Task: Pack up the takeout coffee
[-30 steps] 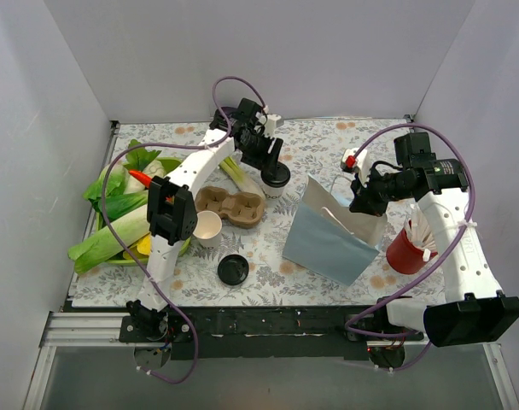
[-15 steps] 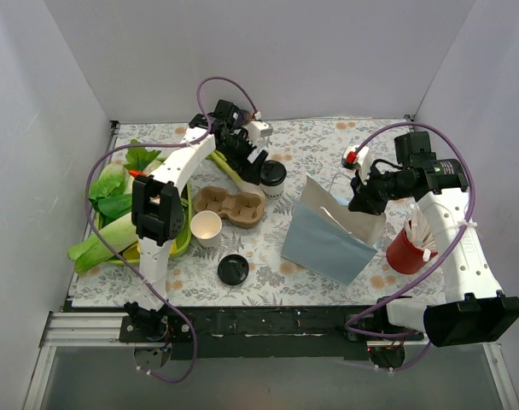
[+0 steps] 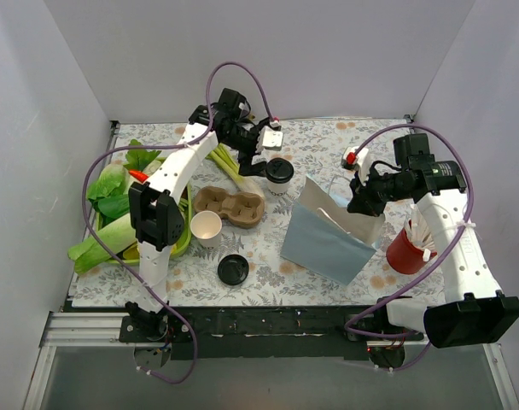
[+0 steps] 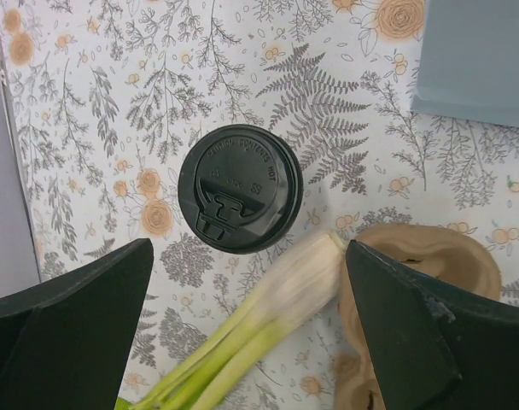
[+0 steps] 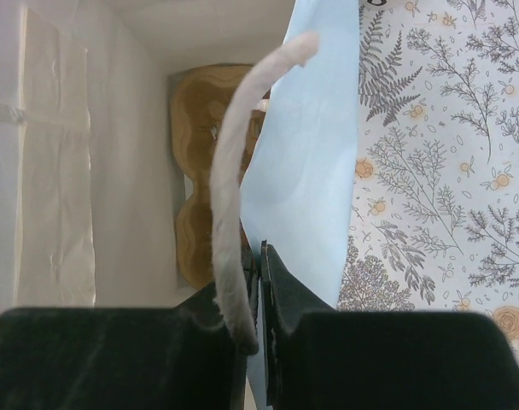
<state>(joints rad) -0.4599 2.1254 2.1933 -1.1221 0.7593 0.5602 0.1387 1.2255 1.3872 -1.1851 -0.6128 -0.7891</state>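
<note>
**Coffee pick: centre on the cup, avoid the leek**

- The paper bag is pinched at its top edge, by the white handle, in the closed right gripper. The mouth faces that gripper. That hold should be left undisturbed so the opening is there for the drop.
- A brown moulded shape is seen on the bag floor below the right gripper, so room inside is judged tight.
- The left gripper is spread wide, with nothing between its fingers.
- A cup carrier lies just beside one finger. It should not be clipped on descent.
- The takeout coffee stands upright on the table under the left gripper, just ahead of the fingertips and roughly centred between them.
- A leek stalk ends between the fingers, just beside the cup.
- Recommended: the gripper is shifted forward over the cup and lowered past the lid's rim. It is then closed lightly on the paper wall, with the stalk kept outside the pinch.
</note>
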